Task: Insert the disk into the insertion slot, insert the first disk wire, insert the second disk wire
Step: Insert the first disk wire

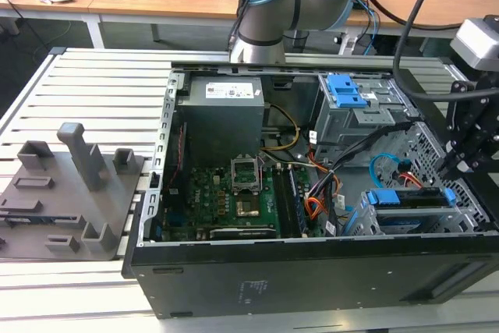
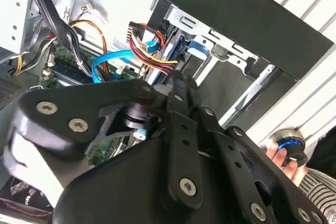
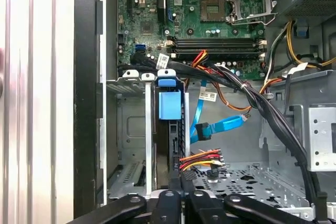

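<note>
The pincer (image 3: 182, 195), slightly open and closing, its hold impossible to tell, sits at the end edge of the disk (image 3: 169, 107), which stands on edge in the insertion slot (image 3: 126, 129) beside the computer case's black side wall (image 3: 86, 103), with open bay room on the wall side and a blue cable (image 3: 220, 127) and red-yellow wires (image 3: 202, 157) crowding the other.

Item: open black computer case (image 1: 312, 278), lying on its side on a slatted metal bench (image 1: 101, 76), towards the bench edge at the exterior view's right.
Contents: green motherboard (image 1: 234, 193); grey power supply (image 1: 222, 111); tall grey cage (image 1: 351, 118) with a blue latch; insertion slot (image 1: 357, 220) with the disk (image 1: 412, 199) sitting in it, blue carrier showing.
Black gripper (image 1: 452, 168) hung close over the disk.
Grey fixture plate (image 1: 70, 193) lay by the opposite bench edge.
</note>
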`<act>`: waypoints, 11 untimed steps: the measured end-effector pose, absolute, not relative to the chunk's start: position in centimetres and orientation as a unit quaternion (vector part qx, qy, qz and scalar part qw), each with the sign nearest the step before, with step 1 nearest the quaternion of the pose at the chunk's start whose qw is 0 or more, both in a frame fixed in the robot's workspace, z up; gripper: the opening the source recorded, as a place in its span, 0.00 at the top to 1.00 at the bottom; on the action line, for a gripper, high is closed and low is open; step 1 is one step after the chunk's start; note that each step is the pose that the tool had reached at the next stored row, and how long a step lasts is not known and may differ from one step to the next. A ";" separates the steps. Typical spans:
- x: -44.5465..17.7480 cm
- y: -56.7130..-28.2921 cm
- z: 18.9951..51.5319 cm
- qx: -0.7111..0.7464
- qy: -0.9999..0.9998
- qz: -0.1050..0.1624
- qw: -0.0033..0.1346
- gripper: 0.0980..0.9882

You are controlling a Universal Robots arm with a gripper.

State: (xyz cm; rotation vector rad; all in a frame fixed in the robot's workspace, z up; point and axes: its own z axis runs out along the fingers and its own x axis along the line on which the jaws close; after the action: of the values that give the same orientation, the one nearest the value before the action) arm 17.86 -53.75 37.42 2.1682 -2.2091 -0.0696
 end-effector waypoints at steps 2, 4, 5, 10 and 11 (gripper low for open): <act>17.9 -53.7 37.8 0.700 -0.713 -0.022 0.023 0.99; 17.4 -53.7 37.9 0.700 -0.713 -0.023 0.023 0.99; 17.1 -53.7 37.9 0.700 -0.713 -0.022 0.023 0.99; 15.3 -53.7 37.9 0.700 -0.713 -0.022 0.022 0.99; 15.2 -53.7 37.9 0.700 -0.713 -0.022 0.022 0.99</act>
State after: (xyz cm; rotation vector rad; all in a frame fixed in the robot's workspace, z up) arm 15.20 -53.74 37.90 2.1696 -2.2104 -0.0672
